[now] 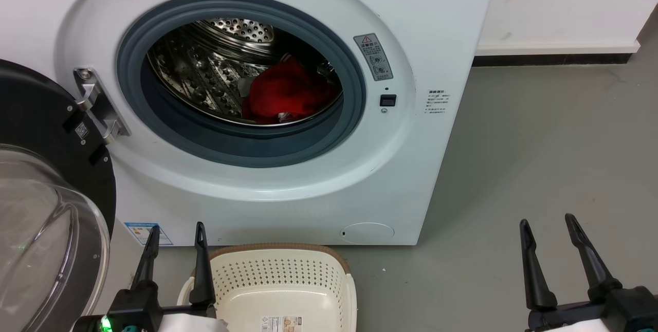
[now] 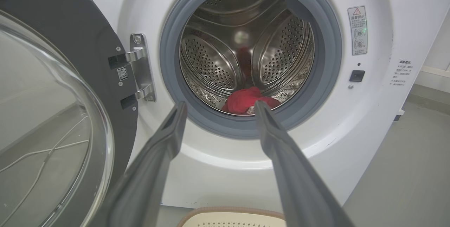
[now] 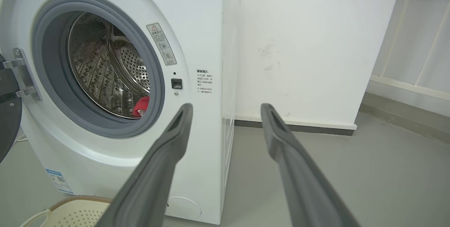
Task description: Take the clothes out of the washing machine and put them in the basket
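- Our left pincer [image 1: 177,228], fingers spread and empty, sits by the left rim of the small cream perforated plastic basket [image 1: 280,273]; reaching in, it could clip the open black-framed glass door [image 1: 36,111].
- Inside the large white front-loading washing machine [image 1: 442,23], the bright red soft garment [image 1: 288,93] lies low in the perforated steel drum [image 1: 205,70]; a shallow pinch may drag it against the grey rubber rim [image 1: 247,154].
- What we see of the basket holds no clothes.
- Our right pincer [image 1: 546,220], likewise spread, hovers over grey floor [image 1: 514,167].
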Controlling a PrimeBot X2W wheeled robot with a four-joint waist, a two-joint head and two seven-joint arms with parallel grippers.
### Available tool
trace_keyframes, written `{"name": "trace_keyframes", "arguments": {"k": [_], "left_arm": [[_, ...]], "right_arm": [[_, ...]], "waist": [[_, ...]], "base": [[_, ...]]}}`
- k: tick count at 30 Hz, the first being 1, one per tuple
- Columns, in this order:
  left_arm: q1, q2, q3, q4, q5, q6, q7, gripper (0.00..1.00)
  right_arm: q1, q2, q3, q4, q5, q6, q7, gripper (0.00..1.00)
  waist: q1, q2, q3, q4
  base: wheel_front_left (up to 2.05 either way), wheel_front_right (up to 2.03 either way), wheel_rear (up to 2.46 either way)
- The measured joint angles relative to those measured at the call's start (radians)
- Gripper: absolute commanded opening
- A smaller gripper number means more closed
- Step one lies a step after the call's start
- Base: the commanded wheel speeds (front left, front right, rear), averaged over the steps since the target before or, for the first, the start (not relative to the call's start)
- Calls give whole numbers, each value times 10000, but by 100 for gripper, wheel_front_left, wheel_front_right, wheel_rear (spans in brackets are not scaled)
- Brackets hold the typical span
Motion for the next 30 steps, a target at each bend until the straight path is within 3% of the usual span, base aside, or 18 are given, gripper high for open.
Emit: {"name": "trace_keyframes", "arguments": {"k": [17, 30], "left_arm": [[-83, 0, 157, 230, -35, -111, 0, 100], [-2460, 261, 936, 1944, 150, -1160, -2, 100]], "right_arm": [[-4, 0, 79, -58, 54, 0, 0, 100], [-344, -4, 282, -265, 27, 0, 0, 100]], "waist": [[0, 0, 60, -119], [0, -1, 531, -496]], "base": [[0, 0, 0], [0, 0, 0]]}}
